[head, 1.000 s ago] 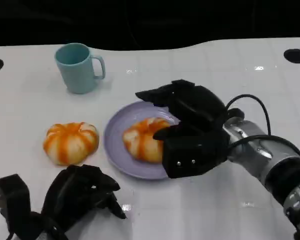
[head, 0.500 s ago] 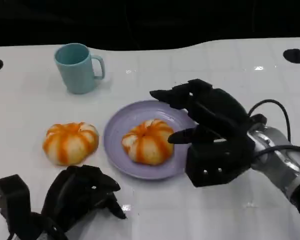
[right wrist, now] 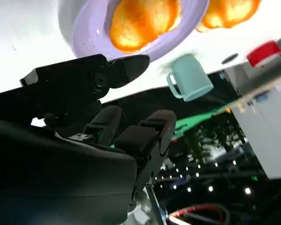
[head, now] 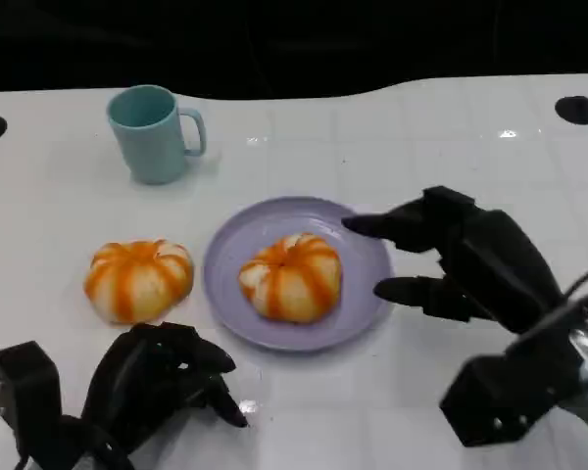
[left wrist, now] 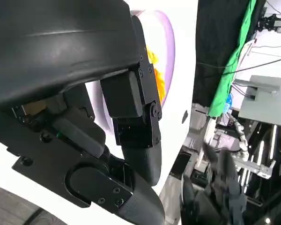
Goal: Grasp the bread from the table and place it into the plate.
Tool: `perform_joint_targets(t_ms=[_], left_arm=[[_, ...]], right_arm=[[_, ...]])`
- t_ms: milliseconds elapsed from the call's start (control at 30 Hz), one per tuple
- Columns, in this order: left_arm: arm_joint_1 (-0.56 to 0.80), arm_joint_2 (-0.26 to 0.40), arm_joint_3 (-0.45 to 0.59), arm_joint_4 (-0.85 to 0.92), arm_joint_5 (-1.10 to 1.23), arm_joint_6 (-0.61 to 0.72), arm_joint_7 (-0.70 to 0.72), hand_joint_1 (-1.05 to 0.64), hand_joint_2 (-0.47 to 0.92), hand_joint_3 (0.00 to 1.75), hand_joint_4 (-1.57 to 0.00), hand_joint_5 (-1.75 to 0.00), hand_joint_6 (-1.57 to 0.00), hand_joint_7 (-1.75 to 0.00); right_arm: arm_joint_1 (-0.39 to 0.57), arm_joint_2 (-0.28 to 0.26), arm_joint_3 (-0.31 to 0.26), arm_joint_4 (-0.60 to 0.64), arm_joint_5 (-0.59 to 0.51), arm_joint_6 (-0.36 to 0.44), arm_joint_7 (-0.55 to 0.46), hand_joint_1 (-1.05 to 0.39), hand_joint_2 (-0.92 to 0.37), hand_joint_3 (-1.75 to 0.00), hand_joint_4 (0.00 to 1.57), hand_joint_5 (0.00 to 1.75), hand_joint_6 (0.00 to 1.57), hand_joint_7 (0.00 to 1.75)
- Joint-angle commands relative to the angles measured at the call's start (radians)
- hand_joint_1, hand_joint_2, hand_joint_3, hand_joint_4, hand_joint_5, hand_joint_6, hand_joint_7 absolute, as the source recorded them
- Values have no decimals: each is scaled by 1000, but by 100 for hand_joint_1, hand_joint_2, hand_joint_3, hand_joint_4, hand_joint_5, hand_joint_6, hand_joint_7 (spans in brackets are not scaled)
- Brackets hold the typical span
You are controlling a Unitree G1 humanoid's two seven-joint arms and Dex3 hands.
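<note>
In the head view, the right hand (head: pixel 470 284) is hovering just to the right of the plate (head: pixel 225 245), with its fingers (head: pixel 392 226) spread apart and reaching left toward the plate's rim. It is holding nothing. Its silver forearm is coming in from the near right corner. The left hand (head: pixel 152 387) is resting at the near left of the table (head: pixel 451 147), with fingers curled inward and nothing in them. One bread (head: pixel 291 276) is lying in the middle of the lilac plate; it is round, so it is showing no long axis, and its orange stripes are running out from the top. A second bread (head: pixel 138 278) is sitting on the table just left of the plate, apart from it. A pale blue mug (head: pixel 154 132) is standing upright at the far left, its handle pointing right.

In the left wrist view, the left hand (left wrist: pixel 84 117) is lying close to the camera, and behind it the plate (left wrist: pixel 167 37) with a bit of orange bread (left wrist: pixel 157 79) is showing.

In the right wrist view, the right hand (right wrist: pixel 98 112) is open, its fingers (right wrist: pixel 131 65) pointing toward the plate (right wrist: pixel 84 37). The bread (right wrist: pixel 140 18) is lying in the plate, the second bread (right wrist: pixel 229 11) beside it, and the mug (right wrist: pixel 189 77) farther away.
</note>
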Motion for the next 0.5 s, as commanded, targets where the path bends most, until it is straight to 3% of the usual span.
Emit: perform_joint_targets(t_ms=[33, 167, 300, 333, 367, 400, 433, 500], left_arm=[[-2, 9, 3, 4, 7, 0, 15, -105, 72, 0, -157, -60, -157, -20], [-4, 8, 4, 6, 3, -1, 12, -105, 72, 0, -157, -59, -157, -20], [-8, 8, 3, 10, 5, -1, 14, -105, 72, 0, -157, -58, -157, -19], [-8, 7, 2, 8, 7, -2, 18, -105, 72, 0, -157, -58, -157, -19], [-7, 7, 1, 6, 9, -2, 20, -105, 72, 0, -157, -58, -157, -19], [-7, 6, 1, 6, 8, -2, 19, -105, 72, 0, -157, -58, -157, -19], [-7, 6, 1, 7, 8, -4, 17, -105, 72, 0, -157, -58, -157, -19], [-8, 6, 0, 10, 8, -6, 14, -105, 72, 0, -157, -58, -157, -19]], right_arm=[[65, -37, -59, -56, 27, -42, -29, -14, -89, -2, 73, 101, 91, 33], [115, -51, -91, -69, 51, -95, -31, -12, -89, -5, 81, 126, 100, 42], [162, -73, -108, -76, 56, -148, -27, -7, -89, -8, 91, 123, 105, 51], [175, -76, -109, -79, 55, -160, -24, -5, -87, -16, 91, 134, 105, 59], [186, -78, -110, -81, 58, -169, -17, -5, -77, -39, 91, 140, 103, 68], [198, -80, -110, -85, 61, -176, -10, -5, -59, -74, 92, 146, 100, 78], [214, -81, -110, -91, 56, -181, -10, -6, -49, -92, 93, 150, 99, 84], [235, -80, -113, -100, 47, -185, -12, -8, -37, -115, 94, 159, 97, 98]])
